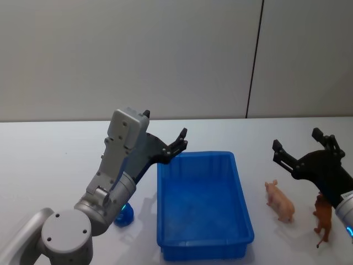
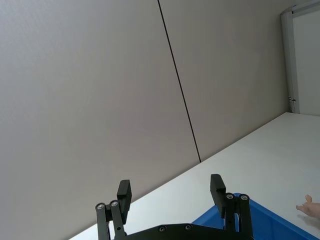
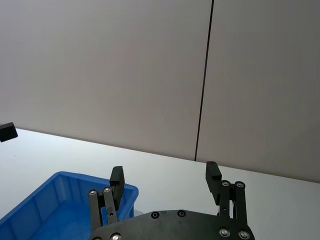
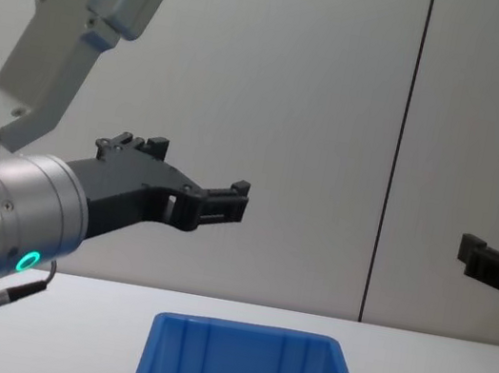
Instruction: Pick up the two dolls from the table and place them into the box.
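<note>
On the white table (image 1: 55,160) stands the blue box (image 1: 201,221), with nothing visible inside it. Two dolls stand right of it: a pale pink pig (image 1: 280,201) close to the box and a reddish-brown figure (image 1: 323,218) farther right. My left gripper (image 1: 164,126) hangs open in the air over the box's far left corner, holding nothing. My right gripper (image 1: 297,139) is open too, raised just behind and above both dolls. In the chest view the left gripper (image 4: 199,170) floats well above the box (image 4: 246,370). The right wrist view has the box (image 3: 55,205) to the left of its gripper (image 3: 165,175).
Grey wall panels with a dark vertical seam (image 1: 253,61) close off the table's far side. My left arm's grey forearm (image 1: 118,160) rises left of the box. Bare tabletop lies behind the box, and a small blue object to its left.
</note>
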Robot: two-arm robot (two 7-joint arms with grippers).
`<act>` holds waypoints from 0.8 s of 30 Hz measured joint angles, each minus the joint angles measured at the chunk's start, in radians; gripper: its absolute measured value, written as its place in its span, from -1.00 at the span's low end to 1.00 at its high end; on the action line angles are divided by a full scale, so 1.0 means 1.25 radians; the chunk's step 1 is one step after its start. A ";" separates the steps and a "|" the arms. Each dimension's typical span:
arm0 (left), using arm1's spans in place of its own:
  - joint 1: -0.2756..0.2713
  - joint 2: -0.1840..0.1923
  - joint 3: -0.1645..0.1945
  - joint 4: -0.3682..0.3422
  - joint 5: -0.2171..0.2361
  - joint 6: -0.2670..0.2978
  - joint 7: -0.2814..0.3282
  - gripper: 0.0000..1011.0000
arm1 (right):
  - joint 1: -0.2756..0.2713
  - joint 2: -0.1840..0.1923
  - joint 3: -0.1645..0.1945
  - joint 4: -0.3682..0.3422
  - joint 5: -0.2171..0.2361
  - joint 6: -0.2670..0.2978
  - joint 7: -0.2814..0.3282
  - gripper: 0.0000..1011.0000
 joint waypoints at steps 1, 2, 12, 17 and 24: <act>0.000 0.000 0.000 0.000 0.000 0.000 0.000 0.98 | 0.000 0.000 0.000 0.000 0.000 0.000 0.000 0.98; 0.000 0.000 0.000 0.000 0.000 0.000 0.000 0.98 | 0.000 0.000 0.000 0.000 0.000 0.000 0.000 0.98; 0.000 0.000 0.000 0.000 0.000 0.000 0.000 0.98 | -0.001 0.001 0.000 0.000 0.000 0.000 0.000 0.98; 0.000 0.000 0.000 0.000 0.000 0.000 0.000 0.98 | -0.014 0.009 0.004 -0.011 -0.002 0.003 -0.011 0.98; 0.000 0.000 0.000 0.000 0.000 0.000 0.000 0.98 | -0.070 0.041 0.018 -0.057 -0.005 0.021 -0.065 0.98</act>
